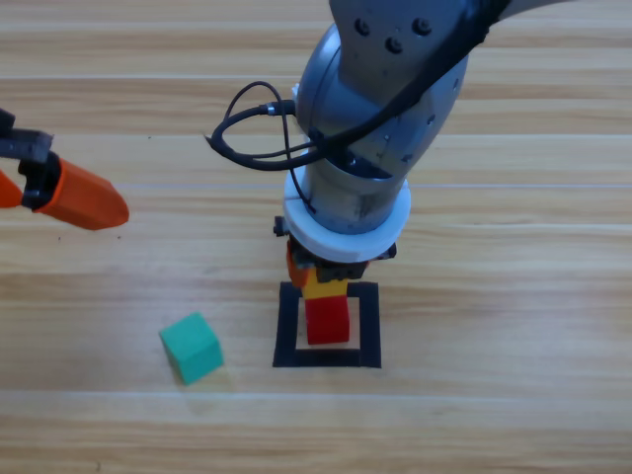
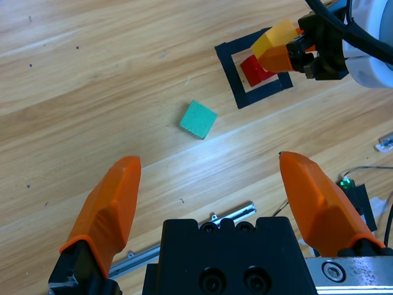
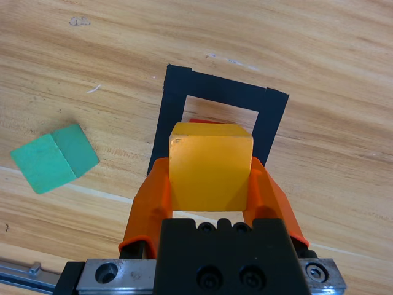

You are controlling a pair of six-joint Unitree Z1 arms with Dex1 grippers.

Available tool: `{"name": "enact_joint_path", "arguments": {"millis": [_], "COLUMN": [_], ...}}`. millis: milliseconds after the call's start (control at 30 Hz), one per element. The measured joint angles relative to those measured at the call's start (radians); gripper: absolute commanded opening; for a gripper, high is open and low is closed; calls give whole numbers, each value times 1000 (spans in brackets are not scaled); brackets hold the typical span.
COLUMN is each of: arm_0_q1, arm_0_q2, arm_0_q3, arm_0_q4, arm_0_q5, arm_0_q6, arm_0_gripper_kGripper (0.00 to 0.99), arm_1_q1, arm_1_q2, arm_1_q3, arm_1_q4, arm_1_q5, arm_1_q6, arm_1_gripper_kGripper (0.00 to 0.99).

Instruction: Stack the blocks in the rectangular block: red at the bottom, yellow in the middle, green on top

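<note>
Yellow cube [image 3: 210, 166] is being pinched between the orange jaws of the right gripper [image 3: 209, 184], so the middle step of the stack looks to be the one in hand. In the high view it's held over the black tape square [image 1: 286, 331], right above the red cube [image 1: 328, 322], which is already sat inside the outline. Whether the two cubes are touching yet can't be told. Next move would probably call for the yellow one to be squared up over the red and lowered flat before the jaws are let go, or it'll get knocked off-centre. Green cube [image 1: 193, 348] is left out on the wooden table [image 1: 513, 296], at about 9 o'clock from the square, well apart. Left gripper [image 2: 212, 196] is parked at the left edge with jaws spread wide, nothing in them.
</note>
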Motion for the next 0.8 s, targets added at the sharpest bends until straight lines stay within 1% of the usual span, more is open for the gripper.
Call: {"name": "enact_joint_path", "arguments": {"millis": [300,467,800], "arm_0_q1": [0,0,0], "arm_0_q2": [0,0,0], "arm_0_q3": [21,25,43], "arm_0_q4": [-11,-42,-43], "arm_0_q5": [0,0,0], "arm_0_q6": [0,0,0], "arm_0_gripper_kGripper": [963,963,962], "arm_1_q1": [2,9,18], "arm_1_q2": [0,0,0], "arm_1_q3": [1,5,5], "arm_1_q4": [9,21,21], "arm_1_q5": [-1,-1,-1], "arm_1_q6": [13,24,30], "arm_1_gripper_kGripper": [75,75,77]}}
